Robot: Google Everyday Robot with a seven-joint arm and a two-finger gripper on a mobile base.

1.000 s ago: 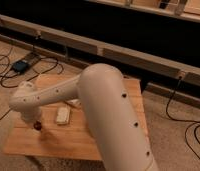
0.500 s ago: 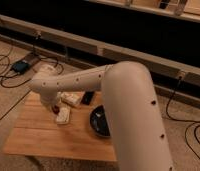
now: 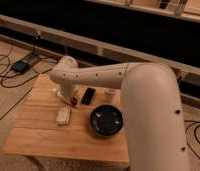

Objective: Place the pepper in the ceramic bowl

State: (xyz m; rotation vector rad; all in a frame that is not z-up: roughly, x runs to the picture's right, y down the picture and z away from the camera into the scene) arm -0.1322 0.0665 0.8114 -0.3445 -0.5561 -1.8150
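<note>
Where the pale arm (image 3: 143, 95) bends down over the wooden table (image 3: 43, 135), the gripper (image 3: 69, 96) hangs well above the boards, on the table's left half. Grip state: closed, though the wrist housing covers most of it.

The pepper (image 3: 74, 101) shows as a small dark red spot right at the gripper's lower end, outside the bowl. It is held, not resting on the wood. Just right of it a flat black slab (image 3: 88, 95) lies on the table. Nearer the camera is a pale block (image 3: 63, 116), apart from the gripper.

The ceramic bowl (image 3: 94, 125) sits upright right of the block and nearer than the slab, apart from both. Its hollow shows dark glaze with a few pale glints; nothing more is legible inside. A small white cup (image 3: 109, 93) stands just beyond the bowl, close under the arm, and its inside cannot be made out. Cables (image 3: 8, 75) run across the floor at left.
</note>
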